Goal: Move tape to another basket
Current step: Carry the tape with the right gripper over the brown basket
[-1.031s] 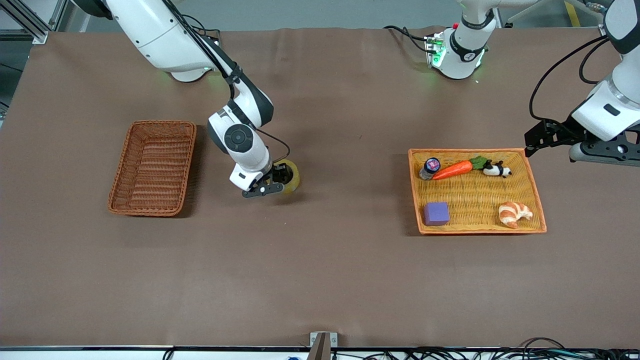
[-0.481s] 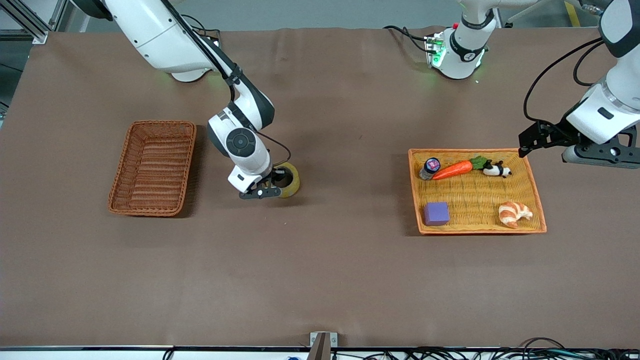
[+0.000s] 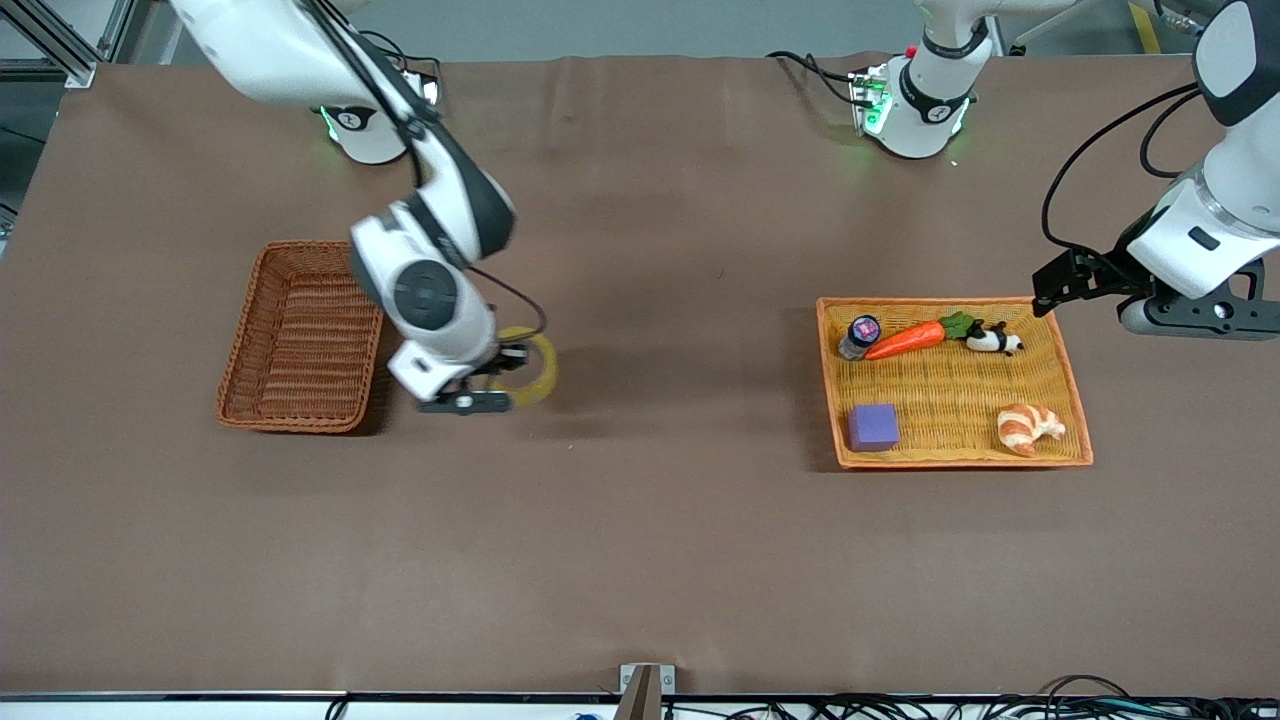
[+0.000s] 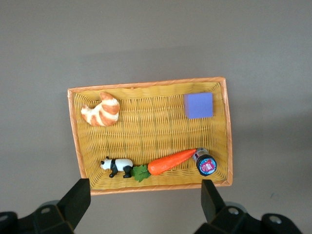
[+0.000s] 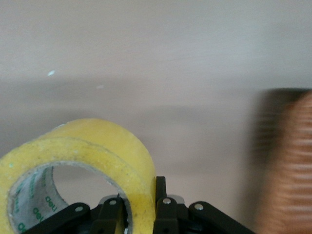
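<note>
My right gripper (image 3: 500, 375) is shut on the wall of the yellowish tape roll (image 3: 535, 372) and holds it above the bare table, beside the reddish-brown wicker basket (image 3: 305, 335). In the right wrist view the tape (image 5: 92, 151) sits between my fingers (image 5: 161, 195), one inside the core and one outside, and the basket's edge (image 5: 292, 161) is blurred at the side. My left gripper (image 3: 1200, 315) hangs open and empty in the air beside the orange-yellow tray basket (image 3: 950, 385).
The orange-yellow tray holds a purple cube (image 3: 873, 427), a croissant (image 3: 1030, 427), a carrot (image 3: 915, 337), a panda figure (image 3: 993, 339) and a small jar (image 3: 860, 335). The left wrist view shows the same tray (image 4: 151, 129).
My right gripper has lifted the tape off the table and carried it toward the reddish-brown basket. My left arm has drifted slightly and stays by the tray.
</note>
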Controlling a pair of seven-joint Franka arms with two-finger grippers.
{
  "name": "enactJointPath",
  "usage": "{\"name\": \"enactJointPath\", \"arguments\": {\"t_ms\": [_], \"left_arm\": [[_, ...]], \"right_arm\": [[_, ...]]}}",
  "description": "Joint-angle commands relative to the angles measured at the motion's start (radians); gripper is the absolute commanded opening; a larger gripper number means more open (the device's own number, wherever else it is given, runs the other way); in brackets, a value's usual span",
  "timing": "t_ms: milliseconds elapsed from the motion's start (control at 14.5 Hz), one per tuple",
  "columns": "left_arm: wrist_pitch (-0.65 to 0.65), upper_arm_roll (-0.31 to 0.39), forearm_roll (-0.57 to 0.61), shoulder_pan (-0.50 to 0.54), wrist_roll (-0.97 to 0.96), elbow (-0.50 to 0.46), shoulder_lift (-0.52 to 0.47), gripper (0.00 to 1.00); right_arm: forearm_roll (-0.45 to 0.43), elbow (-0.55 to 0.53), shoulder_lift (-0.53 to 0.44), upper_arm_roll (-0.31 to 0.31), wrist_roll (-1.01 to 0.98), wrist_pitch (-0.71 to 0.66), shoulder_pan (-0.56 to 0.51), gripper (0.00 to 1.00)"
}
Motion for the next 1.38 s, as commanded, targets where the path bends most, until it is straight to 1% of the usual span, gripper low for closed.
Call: {"name": "enactJointPath", "arguments": {"t_ms": [0, 206, 275, 412, 550, 619, 688, 756, 894, 962, 1238, 1306], "left_arm": [[-0.027, 0.008, 0.022, -0.007, -0.016, 0.018, -0.007, 1.00], [-0.027, 0.010, 0.024, -0.007, -0.024, 0.021, -0.006, 1.00], [-0.027, 0.008, 0.033, -0.007, -0.040, 0.021, -0.006, 1.00], [-0.027, 0.002, 0.053, -0.009, -0.062, 0.021, -0.007, 1.00], [-0.025, -0.001, 0.053, -0.009, -0.063, 0.021, -0.006, 1.00], [-0.024, -0.001, 0.053, -0.009, -0.062, 0.022, -0.006, 1.00], [-0.022, -0.001, 0.053, -0.009, -0.062, 0.022, -0.004, 1.00], [-0.020, -0.001, 0.053, -0.007, -0.060, 0.022, -0.002, 1.00], [-0.020, 0.000, 0.052, -0.007, -0.050, 0.022, -0.001, 1.00], [-0.019, 0.001, 0.052, -0.007, -0.048, 0.022, 0.001, 1.00], [-0.014, 0.001, 0.045, -0.007, -0.048, 0.031, 0.005, 1.00], [-0.014, 0.001, 0.044, -0.007, -0.050, 0.036, 0.011, 1.00]], "right_arm": [[0.037, -0.068, -0.143, -0.079, -0.171, -0.074, -0.063, 0.00], [0.037, -0.167, -0.217, -0.239, -0.395, -0.069, -0.063, 0.00], [0.037, -0.216, -0.237, -0.294, -0.457, -0.053, -0.063, 0.00], [0.039, -0.325, -0.274, -0.368, -0.552, 0.040, -0.065, 0.00], [0.039, -0.457, -0.297, -0.464, -0.676, 0.193, -0.065, 0.01], [0.039, -0.503, -0.297, -0.498, -0.715, 0.252, -0.065, 0.01], [0.039, -0.548, -0.297, -0.521, -0.736, 0.304, -0.065, 0.01], [0.039, -0.600, -0.297, -0.529, -0.741, 0.368, -0.065, 0.01], [0.039, -0.695, -0.288, -0.531, -0.741, 0.527, -0.074, 0.01], [0.039, -0.724, -0.282, -0.529, -0.741, 0.583, -0.077, 0.02], [0.044, -0.760, -0.233, -0.528, -0.738, 0.663, -0.077, 0.08], [0.065, -0.783, -0.217, -0.528, -0.735, 0.715, -0.070, 0.09]]}}
